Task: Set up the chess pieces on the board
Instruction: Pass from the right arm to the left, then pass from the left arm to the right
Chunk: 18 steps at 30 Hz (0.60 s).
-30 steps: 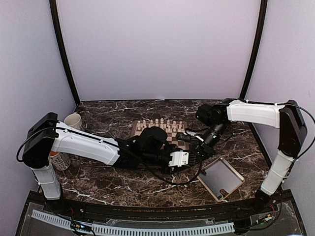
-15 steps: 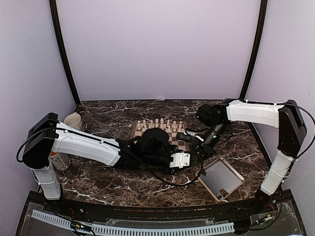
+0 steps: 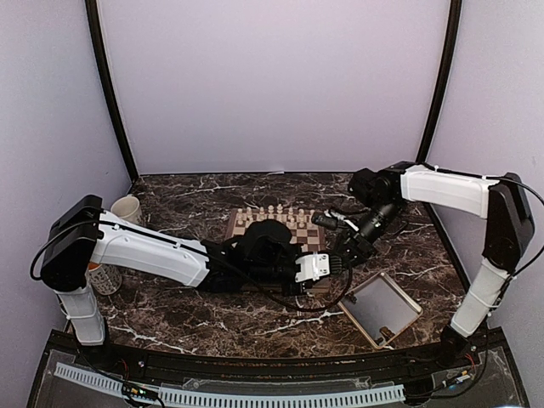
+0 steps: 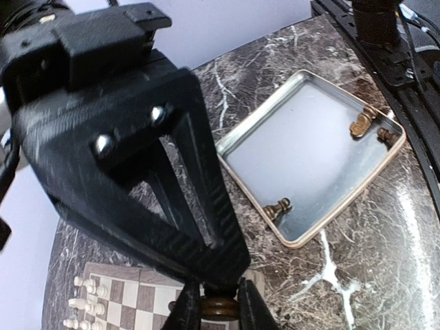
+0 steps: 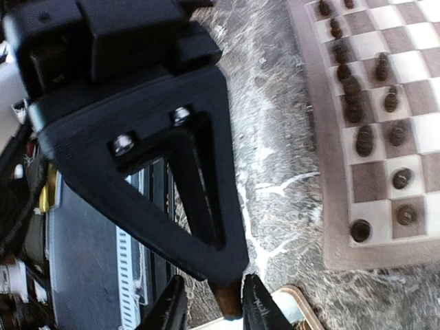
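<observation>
Marble tabletop below; dark chess piece pinched within the left gripper.

Dark, white-veined marble tabletop. Shallow square beige tray at front right, set cornerwise. White mug at far left, patterned cup nearer. Cream chessmen in rows, mid-table.

One board, one tray with three dark chess pieces in it, two cups and two arms.
</observation>
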Available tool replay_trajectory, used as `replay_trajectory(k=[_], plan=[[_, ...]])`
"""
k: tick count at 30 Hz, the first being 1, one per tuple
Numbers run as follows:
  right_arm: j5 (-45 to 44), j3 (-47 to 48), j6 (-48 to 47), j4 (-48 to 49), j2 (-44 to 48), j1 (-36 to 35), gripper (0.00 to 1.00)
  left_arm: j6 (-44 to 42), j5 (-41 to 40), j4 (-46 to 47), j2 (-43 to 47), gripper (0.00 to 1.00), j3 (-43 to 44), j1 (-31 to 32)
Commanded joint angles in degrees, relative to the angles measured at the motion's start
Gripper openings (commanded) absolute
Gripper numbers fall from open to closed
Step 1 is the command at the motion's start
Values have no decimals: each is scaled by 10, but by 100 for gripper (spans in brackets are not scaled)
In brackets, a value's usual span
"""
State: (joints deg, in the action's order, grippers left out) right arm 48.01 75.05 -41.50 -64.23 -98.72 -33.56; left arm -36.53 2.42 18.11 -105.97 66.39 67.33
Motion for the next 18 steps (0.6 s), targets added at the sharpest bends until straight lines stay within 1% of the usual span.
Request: replay_trajectory(k=[1,4,8,13,18], plan=[[48,35,13,-16,46,58,33,109,-55,69,17,12,-6,-19],[74,53,46,6,59,97,40,192,-62,133,31,13,-28,-32],[105,80,95,33,59,124,45,251,-65,187,32,13,-33,-37],[155,106,139,32,37,126,48,280,-64,242,34,14,-34,-38],[164,87,188,74,36,126,50,296,-51,281,29,15,-34,-38]])
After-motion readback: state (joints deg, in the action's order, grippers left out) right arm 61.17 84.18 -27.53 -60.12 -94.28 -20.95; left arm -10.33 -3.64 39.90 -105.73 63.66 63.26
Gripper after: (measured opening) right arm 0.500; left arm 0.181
